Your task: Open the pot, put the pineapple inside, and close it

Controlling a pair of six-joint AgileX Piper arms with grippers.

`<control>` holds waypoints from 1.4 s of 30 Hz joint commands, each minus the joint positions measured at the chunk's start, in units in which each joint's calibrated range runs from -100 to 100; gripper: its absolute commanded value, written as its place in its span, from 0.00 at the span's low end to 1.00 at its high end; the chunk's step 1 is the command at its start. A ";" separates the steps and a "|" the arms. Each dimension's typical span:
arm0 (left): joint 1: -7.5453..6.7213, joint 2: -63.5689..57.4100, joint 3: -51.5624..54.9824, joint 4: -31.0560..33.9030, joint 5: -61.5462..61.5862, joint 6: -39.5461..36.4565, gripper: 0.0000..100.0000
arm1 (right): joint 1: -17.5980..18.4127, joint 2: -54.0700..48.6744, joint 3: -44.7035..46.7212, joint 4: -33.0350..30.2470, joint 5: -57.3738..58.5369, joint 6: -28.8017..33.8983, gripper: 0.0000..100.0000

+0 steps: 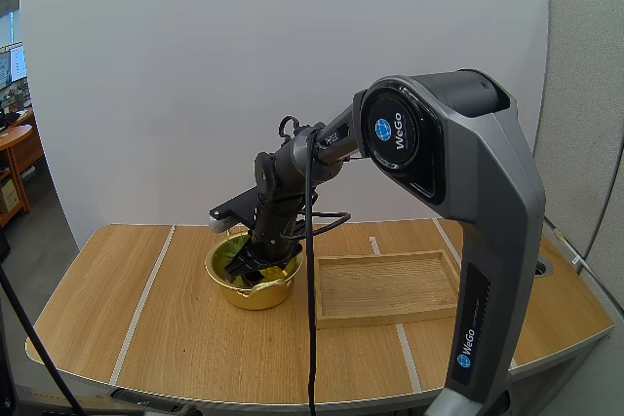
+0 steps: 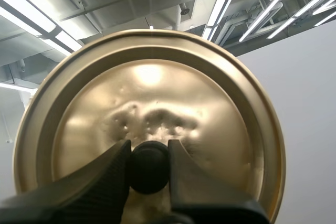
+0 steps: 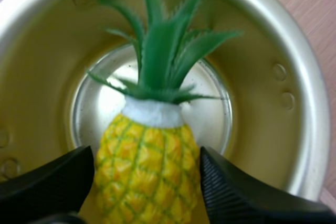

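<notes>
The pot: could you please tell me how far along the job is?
Done: the lid is off, pinched by its knob in the left jaws. In hand: the right jaws grip the pineapple down inside the pot. Left: release it, withdraw, and set the lid back on.

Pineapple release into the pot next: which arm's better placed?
Right. Its jaws hold the pineapple low inside the open pot. The left jaws are busy pinching the lid by its knob.
</notes>
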 commanded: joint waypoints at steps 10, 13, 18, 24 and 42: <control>-0.01 -0.44 -0.52 0.25 -1.90 -0.56 0.00 | 0.05 -6.76 -0.41 -0.76 2.77 1.33 1.00; -0.01 -0.44 -0.52 0.25 -1.90 -0.56 0.00 | 0.05 -11.07 -0.41 -0.24 6.04 1.33 1.00; -0.01 -0.44 -0.52 0.25 -1.90 -0.56 0.00 | 0.05 -19.46 -0.28 -0.11 10.85 1.43 1.00; -0.01 -0.44 -0.52 0.25 -1.90 -0.56 0.00 | 0.05 -29.98 0.98 -0.11 17.35 2.76 1.00; -0.01 -0.44 -0.52 0.25 -1.90 -0.56 0.00 | 0.05 -64.44 13.81 -0.45 32.49 5.76 1.00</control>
